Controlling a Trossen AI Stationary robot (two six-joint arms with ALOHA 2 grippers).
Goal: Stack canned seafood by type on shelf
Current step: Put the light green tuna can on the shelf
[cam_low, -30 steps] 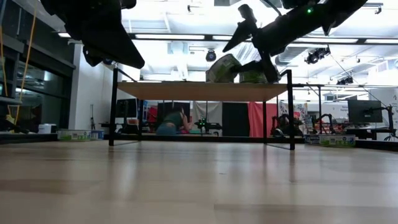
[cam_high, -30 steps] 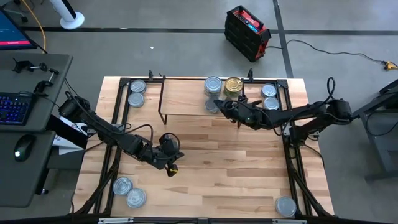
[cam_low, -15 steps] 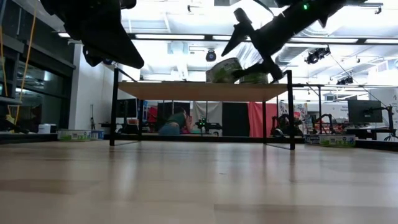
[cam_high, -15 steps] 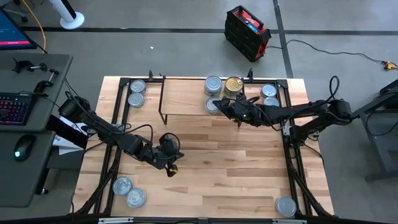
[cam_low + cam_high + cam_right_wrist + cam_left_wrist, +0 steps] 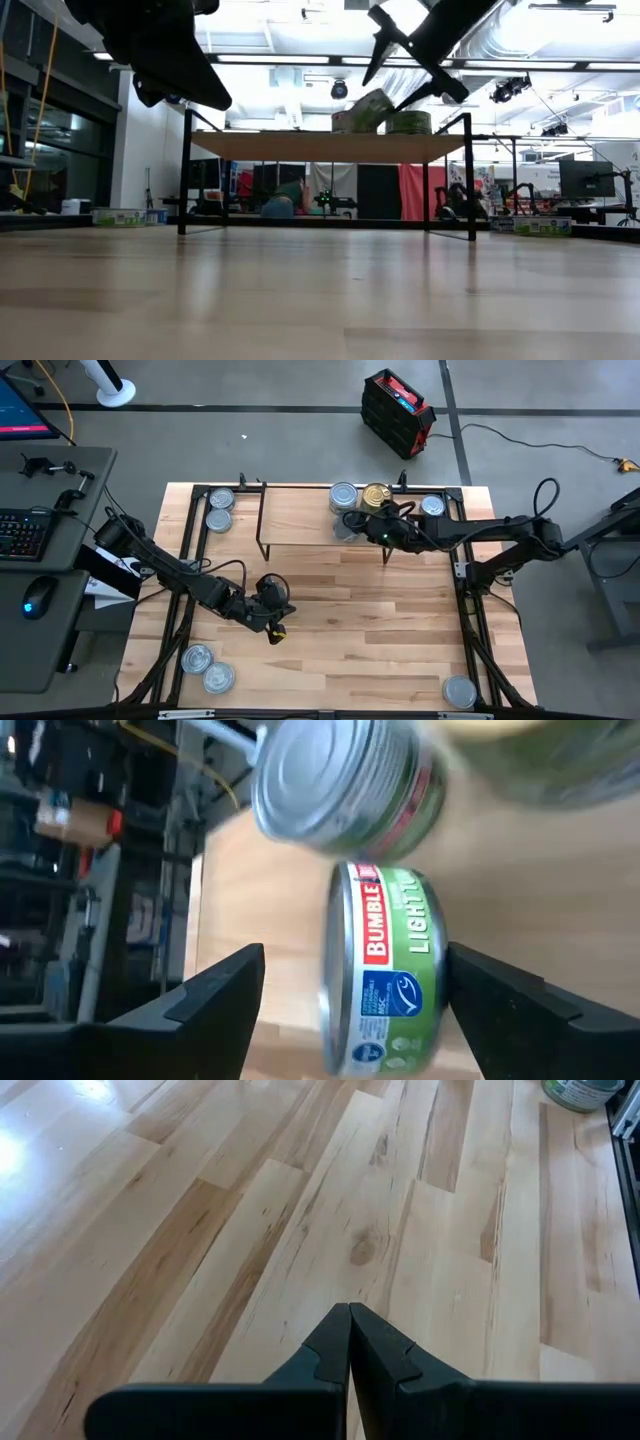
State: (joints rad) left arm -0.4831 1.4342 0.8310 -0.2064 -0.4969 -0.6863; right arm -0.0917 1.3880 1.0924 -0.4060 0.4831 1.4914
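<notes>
Tins on shelf: three tins sit at the right end of the shelf. A silver-lidded tin and a gold tin stand side by side at the far edge. A third tin, labelled green and blue, lies nearer the front edge, partly covered by the right arm in the high view.
Shelf: a light-wood board on thin black legs, standing at the far middle of the table. Its left half is bare.
Right gripper: the right gripper is over the right end of the shelf, fingers spread wide. The labelled tin lies between the two fingers, with a gap showing only on the left finger's side. The right wrist view shows the right finger touching the tin.
Other tins, right: two silver-lidded tins on the tabletop just right of the shelf; one more tin at the near right corner.
Other tins, left: two tins at the far left of the table, beside the shelf; two tins at the near left corner.
Left gripper: the left gripper hangs over bare tabletop left of centre, well apart from the shelf, fingers pressed together, holding nothing.
Surroundings: a desk with a keyboard and mouse stands left of the table; a black and red case lies on the floor beyond.
</notes>
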